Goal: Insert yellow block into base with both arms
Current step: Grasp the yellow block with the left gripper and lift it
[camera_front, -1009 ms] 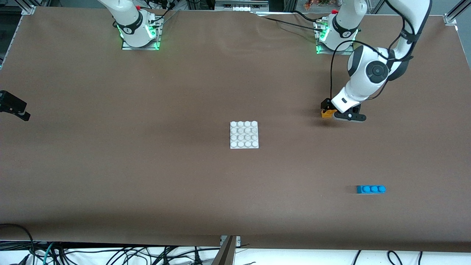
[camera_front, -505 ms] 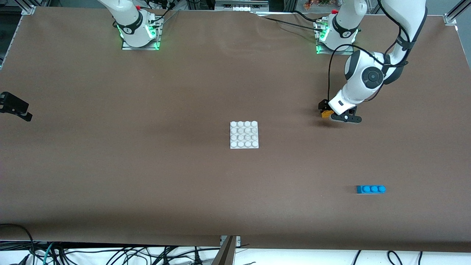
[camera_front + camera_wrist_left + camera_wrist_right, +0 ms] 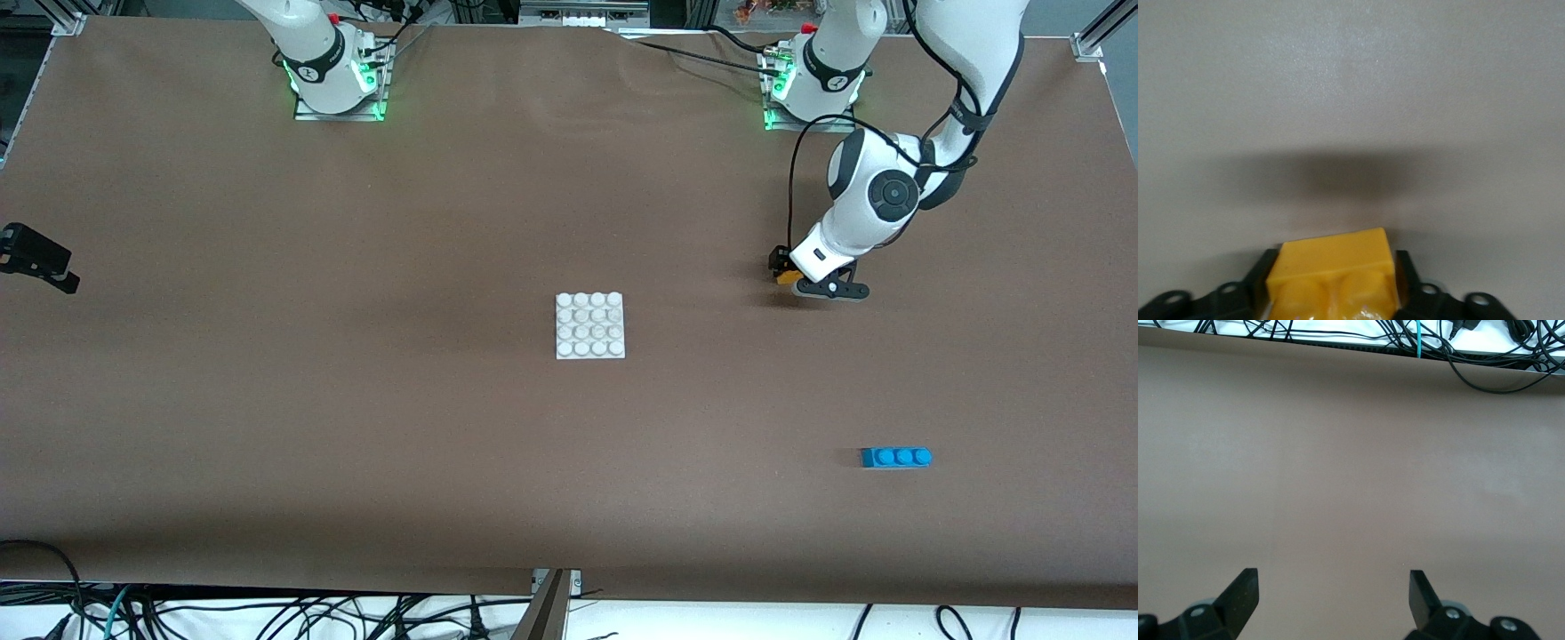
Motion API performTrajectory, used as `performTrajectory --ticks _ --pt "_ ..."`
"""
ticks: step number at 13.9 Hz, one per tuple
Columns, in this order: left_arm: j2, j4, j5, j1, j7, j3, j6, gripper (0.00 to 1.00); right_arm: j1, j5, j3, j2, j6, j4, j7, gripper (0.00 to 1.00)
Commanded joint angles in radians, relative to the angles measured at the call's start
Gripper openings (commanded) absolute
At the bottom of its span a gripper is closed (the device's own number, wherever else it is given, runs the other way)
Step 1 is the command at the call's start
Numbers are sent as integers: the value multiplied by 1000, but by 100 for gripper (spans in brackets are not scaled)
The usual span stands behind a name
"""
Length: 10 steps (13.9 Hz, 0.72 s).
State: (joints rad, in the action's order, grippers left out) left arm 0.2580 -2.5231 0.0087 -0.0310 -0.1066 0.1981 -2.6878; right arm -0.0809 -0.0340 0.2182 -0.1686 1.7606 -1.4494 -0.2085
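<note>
The yellow block is held between the fingers of my left gripper, low over the table toward the left arm's end; whether it touches the table I cannot tell. In the left wrist view the block fills the gap of the left gripper, studs toward the camera. The white base lies flat mid-table, apart from both grippers. My right gripper is at the edge of the front view at the right arm's end, open and empty over bare table.
A blue three-stud brick lies nearer the front camera than the left gripper, toward the left arm's end. Cables hang past the table's edge in the right wrist view. No green brick shows.
My left gripper with the yellow block has shifted slightly toward the base and the arm's wrist has moved left and nearer the front camera. The right gripper has barely moved.
</note>
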Motion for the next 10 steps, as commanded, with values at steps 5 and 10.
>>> performTrajectory --ticks 5,10 --pt "-37 18 -7 0 -70 10 60 31 15 8 -11 3 -1 -6 -15 100" --pt "-91 293 -7 0 -80 52 499 30 13 8 -11 1 -1 -6 -15 100"
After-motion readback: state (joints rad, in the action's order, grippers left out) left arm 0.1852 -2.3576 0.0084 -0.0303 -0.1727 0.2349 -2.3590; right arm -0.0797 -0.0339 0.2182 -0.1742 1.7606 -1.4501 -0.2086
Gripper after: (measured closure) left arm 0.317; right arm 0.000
